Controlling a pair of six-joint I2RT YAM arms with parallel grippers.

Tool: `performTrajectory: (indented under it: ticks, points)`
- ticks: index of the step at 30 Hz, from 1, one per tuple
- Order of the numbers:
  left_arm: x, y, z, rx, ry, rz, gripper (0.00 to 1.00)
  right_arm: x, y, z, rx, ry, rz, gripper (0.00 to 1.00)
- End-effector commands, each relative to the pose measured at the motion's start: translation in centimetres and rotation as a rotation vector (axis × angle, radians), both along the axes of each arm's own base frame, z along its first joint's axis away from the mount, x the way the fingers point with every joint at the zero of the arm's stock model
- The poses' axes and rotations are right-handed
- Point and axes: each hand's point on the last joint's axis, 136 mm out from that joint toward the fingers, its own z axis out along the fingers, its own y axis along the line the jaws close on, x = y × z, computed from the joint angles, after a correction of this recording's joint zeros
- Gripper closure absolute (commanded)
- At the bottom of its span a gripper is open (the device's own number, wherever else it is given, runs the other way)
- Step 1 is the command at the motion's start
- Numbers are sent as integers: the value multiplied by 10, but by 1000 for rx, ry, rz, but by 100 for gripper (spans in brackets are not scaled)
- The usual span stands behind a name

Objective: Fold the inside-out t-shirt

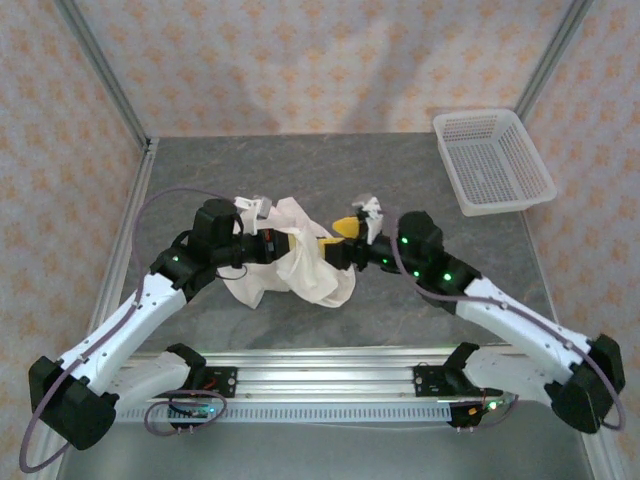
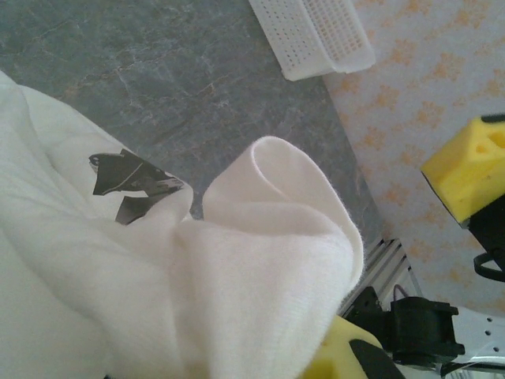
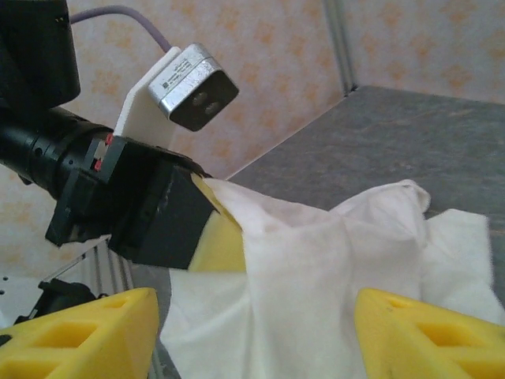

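The inside-out t-shirt (image 1: pixel 290 268) is a crumpled white bundle held up over the middle of the table between my two arms. My left gripper (image 1: pixel 300 243) is shut on a fold of it. In the right wrist view its black jaw and yellow pad (image 3: pixel 211 237) pinch the cloth's upper edge. In the left wrist view the white cloth (image 2: pixel 260 268) drapes over the yellow finger (image 2: pixel 341 357). My right gripper (image 3: pixel 252 335) stands open, its yellow fingers (image 3: pixel 79 335) wide apart on either side of the hanging shirt (image 3: pixel 316 268), not clamping it.
A white mesh basket (image 1: pixel 492 160) stands at the table's back right. Grey table surface (image 1: pixel 300 170) lies bare behind the shirt. The metal rail (image 1: pixel 320 375) runs along the near edge between the arm bases. Patterned walls close in the back and sides.
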Motion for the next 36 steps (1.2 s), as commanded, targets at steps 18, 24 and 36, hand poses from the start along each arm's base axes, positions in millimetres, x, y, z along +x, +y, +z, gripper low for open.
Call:
performTrajectory:
  ticks: [18,24,36]
  points:
    - [22,71,-37,108,140,346,86,9,7,-18,85,41,-44,100]
    - [29,51,-25,-63,140,259,89,-5,-29,-79,4,69,-133,97]
    - [29,33,0,-138,78,152,100,-29,-35,-73,-170,-33,-132,51]
